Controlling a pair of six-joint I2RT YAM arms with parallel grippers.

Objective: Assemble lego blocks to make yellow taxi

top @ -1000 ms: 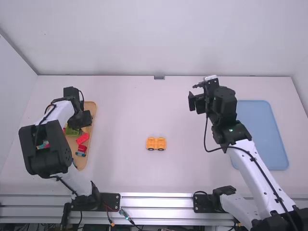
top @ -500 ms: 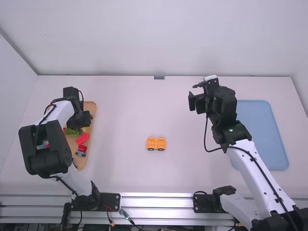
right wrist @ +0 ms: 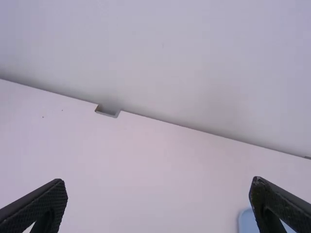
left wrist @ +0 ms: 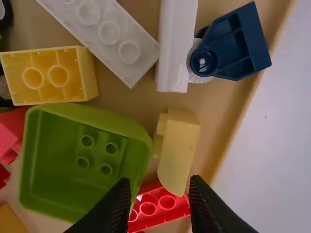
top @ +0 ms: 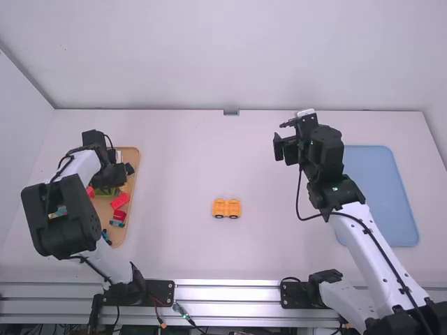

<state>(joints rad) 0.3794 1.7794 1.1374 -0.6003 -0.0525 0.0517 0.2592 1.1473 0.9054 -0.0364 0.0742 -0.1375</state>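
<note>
High view: the wooden tray (top: pixel 126 237) holds loose blocks, the left gripper (top: pixel 128 169) above it; the orange-yellow wheeled piece (top: pixel 226 209) stands between this tray and the blue tray (top: pixel 377 188).

Left wrist view: spread fingers (left wrist: pixel 119 201) over a pale yellow block (left wrist: pixel 179 145), beside the green tub-shaped block (left wrist: pixel 73 160) and red brick (left wrist: pixel 163 204).

Right wrist view: the right gripper (right wrist: pixel 158 189) is wide apart, the blue tray's corner near one finger.
</note>
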